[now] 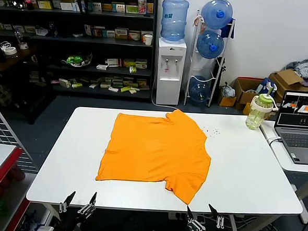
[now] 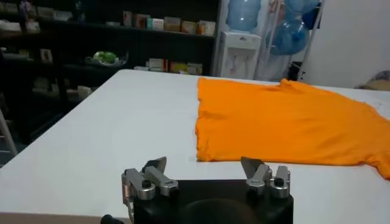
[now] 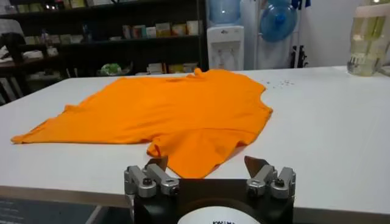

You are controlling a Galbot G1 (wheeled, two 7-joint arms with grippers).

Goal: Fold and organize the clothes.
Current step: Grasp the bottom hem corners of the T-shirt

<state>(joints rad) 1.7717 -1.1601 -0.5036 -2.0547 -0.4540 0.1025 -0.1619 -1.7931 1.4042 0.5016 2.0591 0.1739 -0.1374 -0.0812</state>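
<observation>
Left claw (image 1: 78, 204) and right claw (image 1: 204, 216) both spread, empty, below near table (image 1: 255, 174) edge. Orange T-shirt (image 1: 154, 149) flat mid-table, unfolded. Folding not started; next, probably grip hem corners.

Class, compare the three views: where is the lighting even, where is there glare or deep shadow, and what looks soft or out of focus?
Head view: even light on the orange T-shirt, only a thin shadow at its edges. Left wrist view: shelves dark, the background soft, the left gripper open and sharp. Right wrist view: mild sheen on the white table, the right gripper open.
</observation>
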